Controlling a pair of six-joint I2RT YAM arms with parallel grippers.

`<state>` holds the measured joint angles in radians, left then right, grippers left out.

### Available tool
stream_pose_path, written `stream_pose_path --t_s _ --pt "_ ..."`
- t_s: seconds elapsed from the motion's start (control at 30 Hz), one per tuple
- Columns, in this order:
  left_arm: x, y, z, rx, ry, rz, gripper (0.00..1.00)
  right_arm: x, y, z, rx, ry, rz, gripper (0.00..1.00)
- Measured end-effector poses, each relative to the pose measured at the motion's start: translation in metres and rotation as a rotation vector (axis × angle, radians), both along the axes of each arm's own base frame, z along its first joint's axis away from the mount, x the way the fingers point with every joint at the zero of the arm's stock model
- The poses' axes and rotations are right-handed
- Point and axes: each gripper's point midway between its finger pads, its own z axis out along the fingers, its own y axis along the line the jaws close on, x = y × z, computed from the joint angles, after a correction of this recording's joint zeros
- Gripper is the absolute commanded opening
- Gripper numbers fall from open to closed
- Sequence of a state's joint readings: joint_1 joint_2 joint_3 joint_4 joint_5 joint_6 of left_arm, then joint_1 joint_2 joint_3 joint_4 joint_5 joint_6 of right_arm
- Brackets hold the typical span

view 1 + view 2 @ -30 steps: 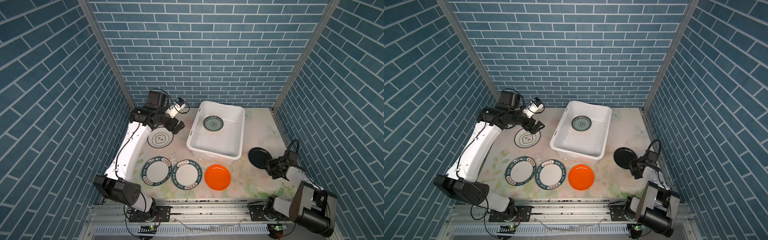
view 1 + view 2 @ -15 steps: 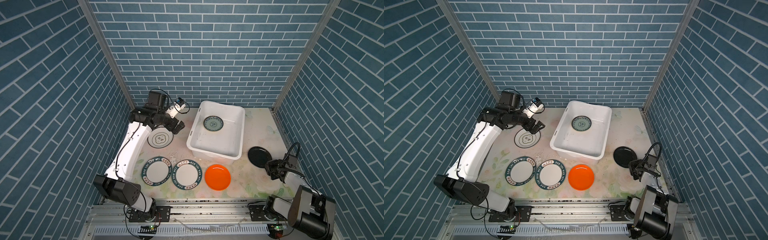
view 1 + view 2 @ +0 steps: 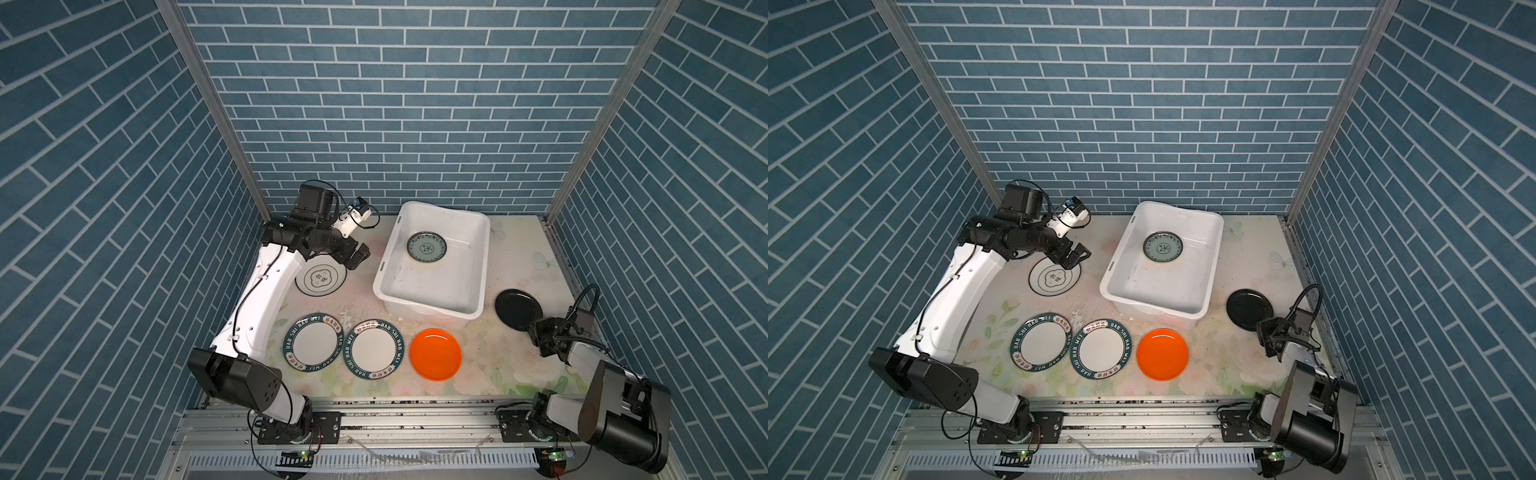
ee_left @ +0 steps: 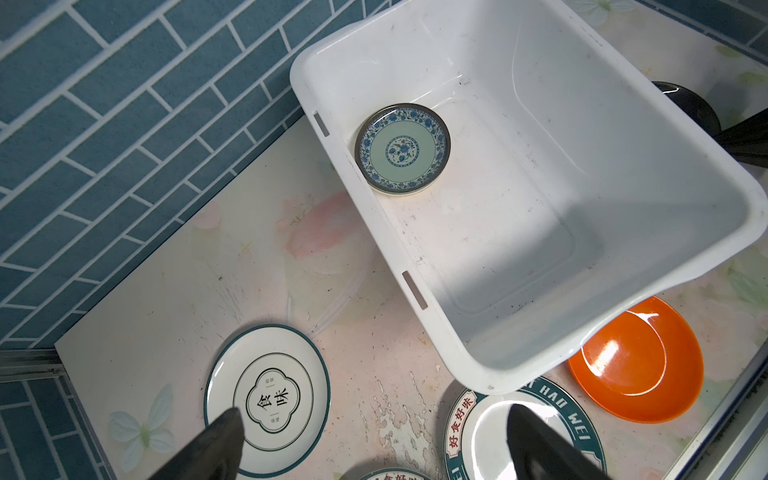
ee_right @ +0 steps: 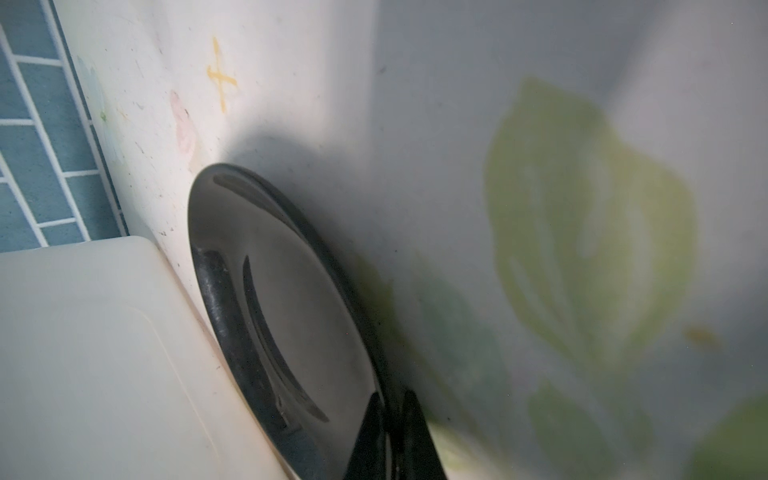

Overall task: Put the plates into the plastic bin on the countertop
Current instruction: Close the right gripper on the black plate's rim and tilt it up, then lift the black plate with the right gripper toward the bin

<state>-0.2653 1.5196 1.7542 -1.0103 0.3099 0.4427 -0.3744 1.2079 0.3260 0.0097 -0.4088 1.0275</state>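
Note:
The white plastic bin (image 3: pixel 432 286) stands on the flowered countertop (image 3: pixel 515 257) and holds a blue-green patterned plate (image 3: pixel 427 247) (image 4: pixel 402 149). To the bin's right lies a black plate (image 3: pixel 517 309) (image 5: pixel 291 299). My right gripper (image 3: pixel 536 328) (image 5: pixel 392 399) is shut on its near rim, one finger above and one below. My left gripper (image 3: pixel 357 257) (image 4: pixel 374 411) hangs open and empty over the edge of a white black-rimmed plate (image 3: pixel 322 279). Two green-rimmed lettered plates (image 3: pixel 314 341) (image 3: pixel 372 350) and an orange plate (image 3: pixel 435 354) lie in a row in front.
Blue brick walls close in the back and both sides. The black plate sits close to the bin's right wall (image 5: pixel 83 353). A metal rail (image 3: pixel 374 419) runs along the front edge of the countertop.
My right gripper's jaws have closed onto the black plate's rim. The left arm and the other plates have not moved.

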Motion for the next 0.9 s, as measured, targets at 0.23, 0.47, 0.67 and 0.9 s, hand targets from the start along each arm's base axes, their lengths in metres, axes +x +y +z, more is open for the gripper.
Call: stream_pose_path --t_s 0.23,0.47,0.67,0.9 --pt "0.000 0.000 0.000 0.002 -0.002 0.001 1.00 0.001 0.000 0.002 0.000 -0.010 -0.004 0.03" --pt "0.000 0.001 0.000 0.003 -0.003 0.001 1.00 -0.001 0.001 0.008 0.002 -0.017 -0.010 0.00" --pt "0.000 0.000 0.002 0.002 -0.007 0.000 1.00 -0.006 0.002 0.012 0.009 -0.008 -0.018 0.00" --pt "0.000 0.000 0.004 0.001 -0.011 0.000 1.00 -0.008 0.003 0.018 0.025 -0.001 -0.039 0.00"
